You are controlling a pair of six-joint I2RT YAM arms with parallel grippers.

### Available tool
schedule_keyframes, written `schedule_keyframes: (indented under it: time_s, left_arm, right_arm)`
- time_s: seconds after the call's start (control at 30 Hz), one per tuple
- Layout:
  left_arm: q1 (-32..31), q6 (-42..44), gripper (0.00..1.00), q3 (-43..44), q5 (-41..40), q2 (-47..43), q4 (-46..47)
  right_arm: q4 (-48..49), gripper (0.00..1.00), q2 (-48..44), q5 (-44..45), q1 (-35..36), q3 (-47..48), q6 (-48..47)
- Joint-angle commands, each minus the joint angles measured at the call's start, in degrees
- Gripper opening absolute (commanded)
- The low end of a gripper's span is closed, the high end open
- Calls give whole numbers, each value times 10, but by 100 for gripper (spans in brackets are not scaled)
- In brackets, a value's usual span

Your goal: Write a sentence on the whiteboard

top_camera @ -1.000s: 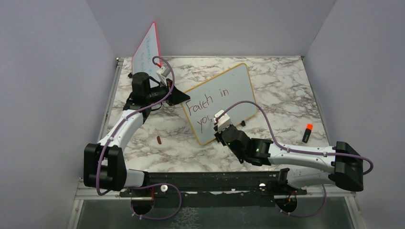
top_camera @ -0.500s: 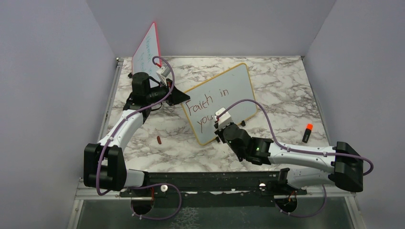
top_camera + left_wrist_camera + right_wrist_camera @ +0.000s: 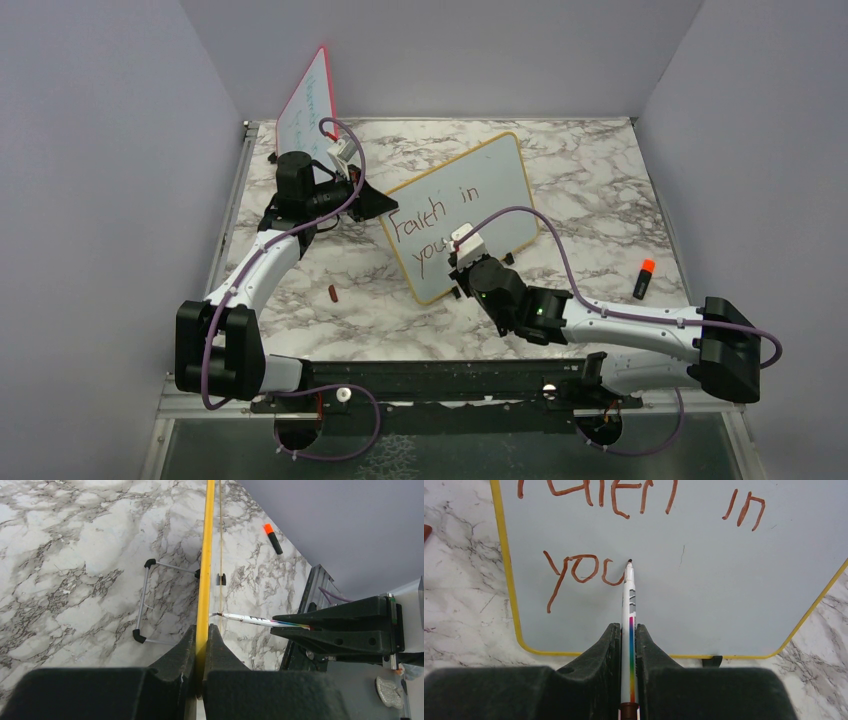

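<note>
The whiteboard [image 3: 485,185] stands tilted mid-table, yellow-framed. My left gripper [image 3: 385,205] is shut on its left edge; the left wrist view shows the yellow frame [image 3: 205,555] pinched between my jaws [image 3: 202,630]. The sentence [image 3: 425,215] reads "Faith in" with "you" [image 3: 584,570] below, in dark red. My right gripper [image 3: 628,630] is shut on a white marker [image 3: 629,605] with a rainbow stripe. Its tip touches the board [image 3: 724,595] just right of the "u". The right gripper [image 3: 458,272] sits at the board's lower edge.
A red-framed board [image 3: 308,100] leans at the back left. An orange-capped marker [image 3: 643,279] lies at the right, and a small dark red cap [image 3: 333,293] at the left front. The whiteboard's wire stand [image 3: 142,600] rests behind it. Walls close three sides.
The right gripper has shifted slightly along the board with the marker, and the "u" of "you" has appeared. The left gripper has stayed still on the frame.
</note>
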Motion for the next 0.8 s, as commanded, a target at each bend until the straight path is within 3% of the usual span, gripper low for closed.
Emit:
schedule_keyframes:
  time_s: [0.0, 0.77]
  left_arm:
    - [-11, 27, 0, -10, -17, 14, -43]
    - [-11, 28, 0, -9, -18, 13, -45]
  right_arm:
    - [1, 1, 2, -5, -4, 8, 5]
    - [-90, 1, -6, -36, -5, -4, 62]
